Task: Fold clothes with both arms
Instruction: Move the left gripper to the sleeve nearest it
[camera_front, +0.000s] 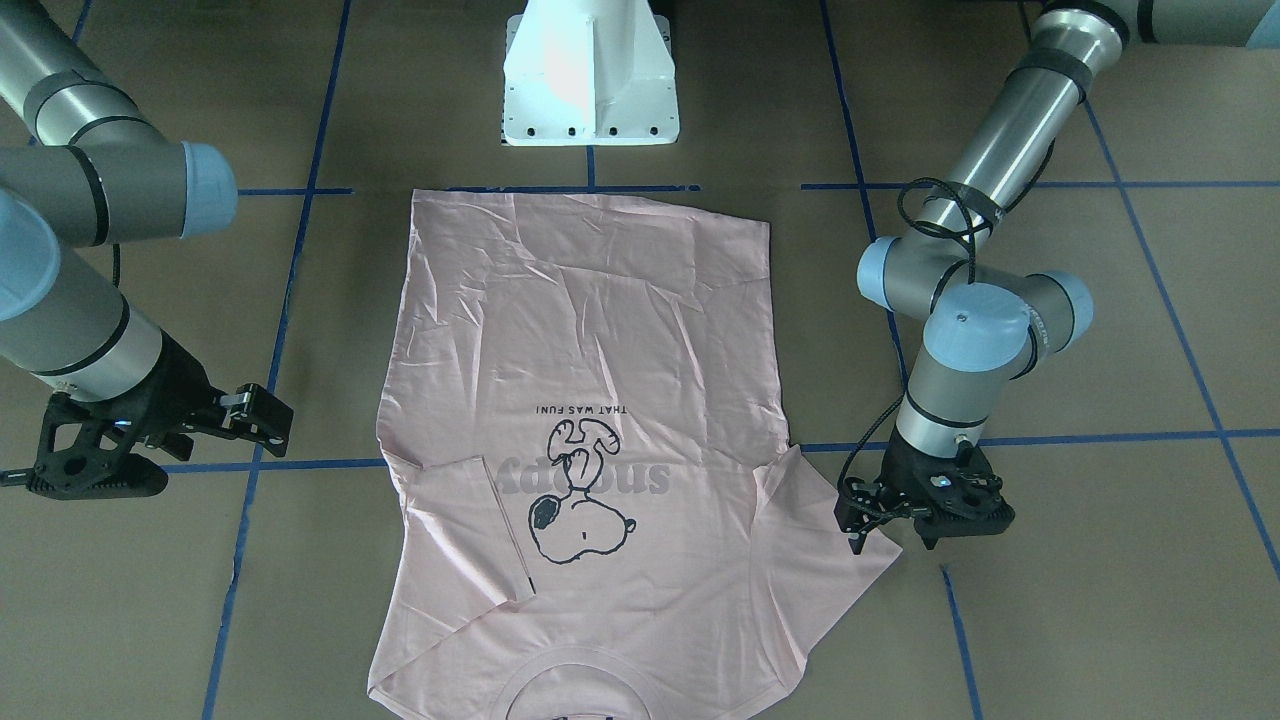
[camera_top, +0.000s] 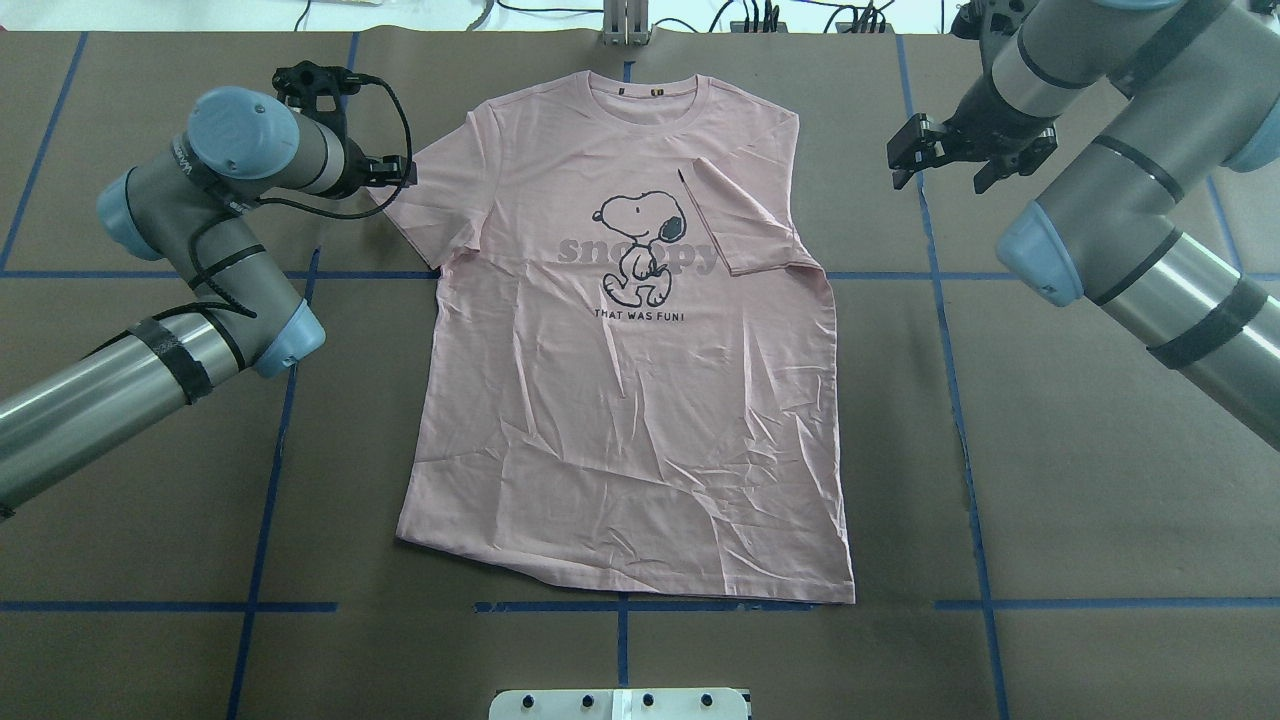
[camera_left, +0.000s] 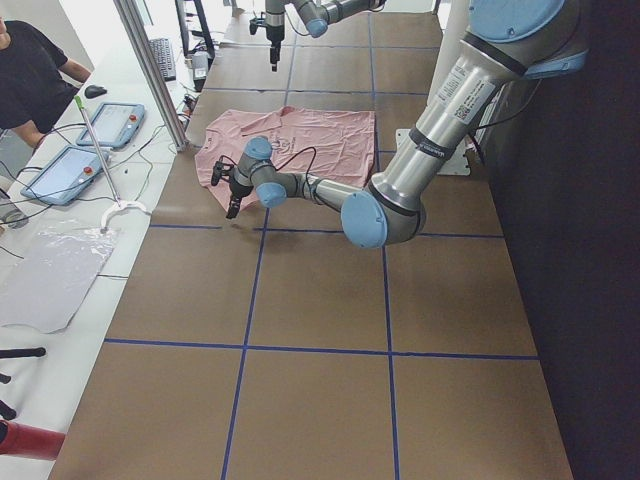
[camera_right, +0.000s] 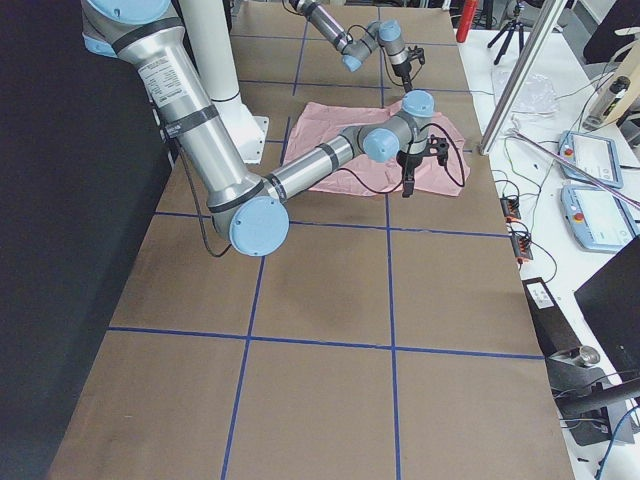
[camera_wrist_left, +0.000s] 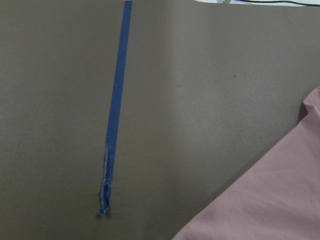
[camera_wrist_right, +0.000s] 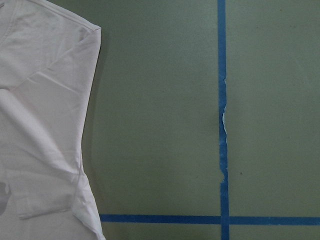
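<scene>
Pink T-shirt (camera_top: 620, 420) lies flat, print up, mid desk (camera_top: 1050, 480), 1 sleeve (camera_top: 740, 225) folded onto the chest. Left jaws open at the other sleeve (camera_top: 430, 215) tip. Right jaws open, off the shirt, over the desk.

T-shirt (camera_top: 640, 400) print: "snoopy", "THAT WAS FUN!"

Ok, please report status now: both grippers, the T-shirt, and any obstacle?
Left gripper open, empty, at the T-shirt's spread sleeve. Right gripper open, empty, clear of the cloth. Shirt flat, print up, other sleeve folded in. Nothing lies on it.
</scene>
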